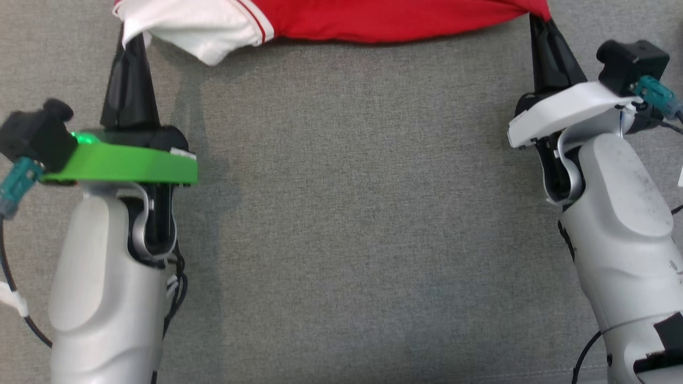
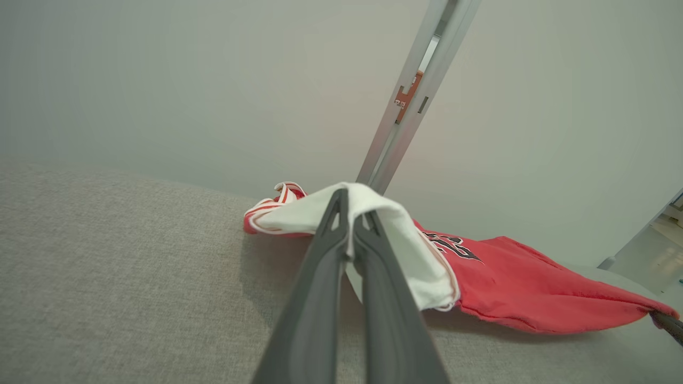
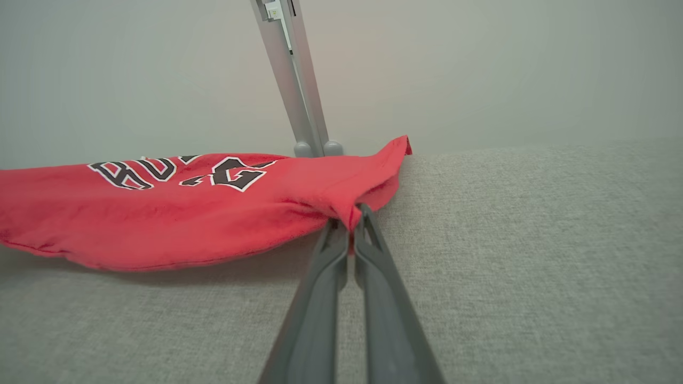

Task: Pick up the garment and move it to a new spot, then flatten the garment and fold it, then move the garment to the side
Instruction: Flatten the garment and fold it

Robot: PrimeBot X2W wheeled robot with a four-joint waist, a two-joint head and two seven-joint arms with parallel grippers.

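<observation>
Where the left gripper [image 1: 133,42] is set: at the garment's far-left end, with its two dark fingers pressed fully together on the white cloth. The left wrist view shows that cloth draped over the closed tips, so a firm pinch is judged to be in place.
White sleeve [image 1: 203,32]: folded over and hanging loose just right of the left grip, with red striping along its edge. It is judged to be slack because only one corner of it is caught.
Garment [image 1: 373,18]: a red jersey with black-and-white lettering [image 3: 181,170], stretched between the two grips along the far side of the work area. Its lower edge sags in the middle and a shadow is cast beneath it. Whether the sag touches the surface cannot be told.
Grey fabric surface [image 1: 341,213]: left bare between the two forearms, which are held well apart. That width is judged to be what draws the cloth out sideways.
Metal post [image 3: 293,80]: seen upright behind the jersey, beyond the surface's far edge.
Right gripper [image 1: 536,24]: closed tight on a bunched red corner at the garment's far-right end. The right wrist view shows the cloth gathered to a point where it is nipped.
Step in hand: judged to be the carrying or spreading of the jersey, since opposite ends are held so that it can be laid down flat.
Risk: the loose sleeve may be trapped underneath once the cloth is lowered.
</observation>
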